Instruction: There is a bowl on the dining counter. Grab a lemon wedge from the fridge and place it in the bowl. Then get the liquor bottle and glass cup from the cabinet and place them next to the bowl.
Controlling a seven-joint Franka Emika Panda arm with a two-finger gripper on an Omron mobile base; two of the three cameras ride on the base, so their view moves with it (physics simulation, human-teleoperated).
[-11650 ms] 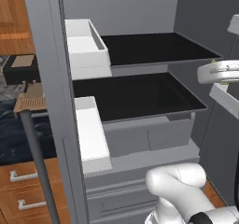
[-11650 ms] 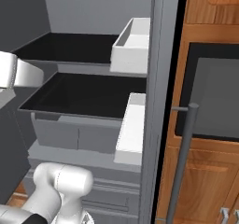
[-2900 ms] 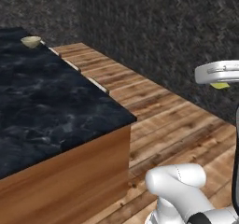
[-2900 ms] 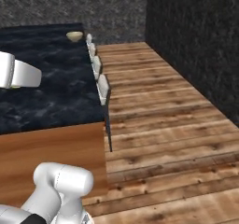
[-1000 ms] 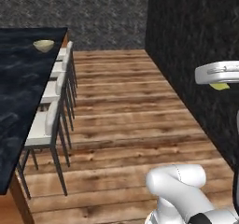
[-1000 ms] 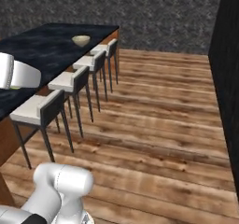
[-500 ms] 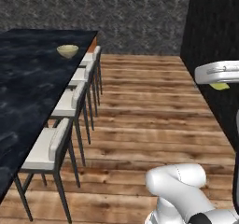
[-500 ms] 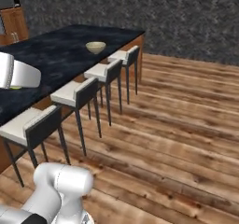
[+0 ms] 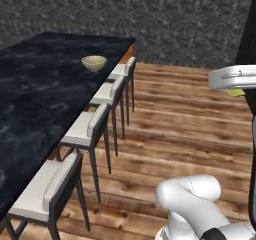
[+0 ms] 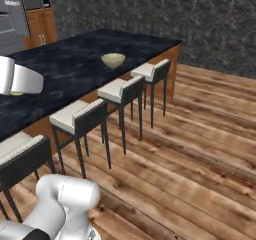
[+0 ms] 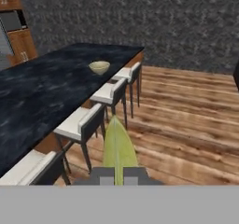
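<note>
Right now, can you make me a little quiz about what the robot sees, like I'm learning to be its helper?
1. True or false: the bowl sits on the dining counter.
2. What does the gripper hold? A) a glass cup B) a lemon wedge C) nothing
3. Fill in: along the counter's edge stands a row of white-seated ____.

Key: 1 true; 2 B; 3 stools.

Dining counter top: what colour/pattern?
The dining counter top is black stone with bluish-grey marbling, clearest in the right base view.
</note>
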